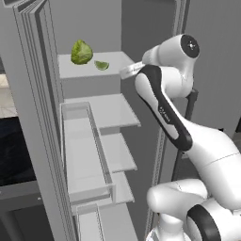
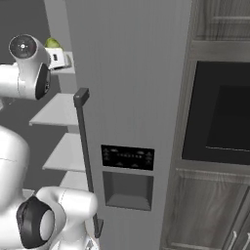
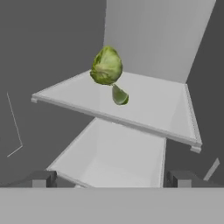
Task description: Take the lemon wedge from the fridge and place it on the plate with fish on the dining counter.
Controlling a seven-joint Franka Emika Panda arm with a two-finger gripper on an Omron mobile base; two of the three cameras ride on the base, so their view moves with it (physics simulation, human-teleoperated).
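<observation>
Reaching toward the open fridge (image 1: 94, 122): one gripper (image 3: 111, 177), fingers spread wide and empty, well short of the top shelf (image 3: 148, 109).

Item: lemon wedge (image 3: 119, 95), resting on that shelf just beside a leafy green ball (image 3: 106, 65), apparently touching it.

Handling, as judged: very light, soft flesh under a firmer rind, likely slippery, easily crushed or flicked away.

Hold: across its two flat cut faces, gently, coming in from the side away from the ball.
</observation>
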